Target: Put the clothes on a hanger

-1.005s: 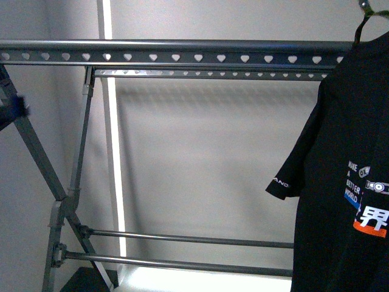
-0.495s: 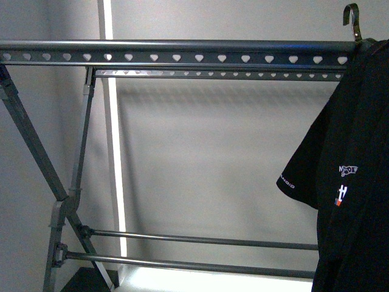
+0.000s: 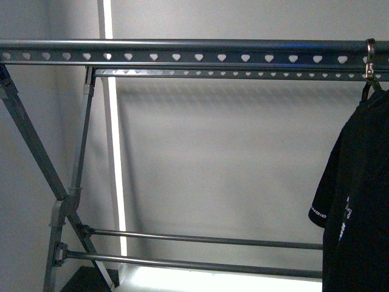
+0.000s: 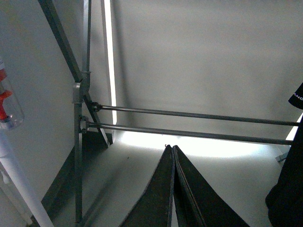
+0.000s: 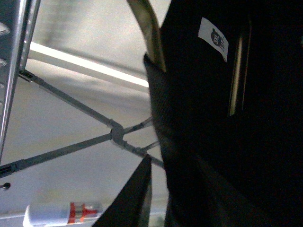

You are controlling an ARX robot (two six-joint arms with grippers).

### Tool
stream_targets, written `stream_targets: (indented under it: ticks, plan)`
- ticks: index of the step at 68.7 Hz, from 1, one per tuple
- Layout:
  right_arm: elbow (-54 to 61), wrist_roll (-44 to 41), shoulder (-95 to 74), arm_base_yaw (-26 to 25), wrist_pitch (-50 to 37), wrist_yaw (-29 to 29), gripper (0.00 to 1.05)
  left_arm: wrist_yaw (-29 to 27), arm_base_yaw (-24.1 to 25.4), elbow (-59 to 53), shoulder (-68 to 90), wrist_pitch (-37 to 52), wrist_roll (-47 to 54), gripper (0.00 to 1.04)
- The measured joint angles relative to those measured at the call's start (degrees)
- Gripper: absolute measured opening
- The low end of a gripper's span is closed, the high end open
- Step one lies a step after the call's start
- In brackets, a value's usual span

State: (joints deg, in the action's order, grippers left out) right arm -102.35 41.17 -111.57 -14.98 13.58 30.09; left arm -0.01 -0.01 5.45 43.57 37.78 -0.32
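The hook (image 3: 370, 58) is now sitting over the rail (image 3: 182, 46) at its right end, having come down from above it, so the shirt (image 3: 358, 201) is hanging from the rack. The left fingers (image 4: 173, 189) are together, holding nothing. The right fingers (image 5: 156, 189) are beside the shirt; their state cannot be told.

Left tool (image 4: 173, 189) with flat dark tapering fingers, matte; right tool (image 5: 161, 198) dark, angular, pointed

The black short-sleeved T-shirt (image 3: 358, 201) has slid further right and lower; its metal hook (image 3: 370, 58), earlier raised above the grey heart-pierced top rail (image 3: 182, 52), now hangs on it.
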Motion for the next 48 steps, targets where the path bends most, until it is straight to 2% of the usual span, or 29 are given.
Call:
stream_targets:
  ticks: [9, 16, 21, 23, 30, 37, 48]
  plan:
    - [14.08, -7.80, 10.73, 1.07, -16.46, -8.94, 0.57, 0.00, 0.00, -1.36, -3.96, -2.58, 0.00, 0.04]
    - [30.80, -16.39, 26.10, 1.90, -33.53, -14.64, 0.77, 0.00, 0.00, -2.36, -7.50, -5.14, 0.02, 0.04]
    - [47.91, -26.69, 42.51, 1.97, -46.71, -17.31, 0.93, -0.02, 0.00, -4.24, -9.09, -4.20, 0.02, 0.04]
    - [53.57, -31.06, 49.62, 1.33, -41.92, -16.06, 0.87, 0.00, 0.00, -4.39, -9.90, -4.79, 0.04, 0.04]
    - [70.99, -37.24, 67.91, 0.59, -28.92, -15.21, 0.70, -0.07, 0.00, -4.42, -13.09, -7.67, 0.13, 0.04]
    - [85.22, -39.65, 79.62, 1.84, -27.21, -17.53, 0.50, -0.04, 0.00, -4.42, -16.81, -10.84, 0.15, 0.04]
    - [90.25, -40.57, 84.91, 5.16, -27.65, -20.79, 0.22, -0.02, 0.00, -4.42, -21.24, -15.34, 0.15, 0.04]
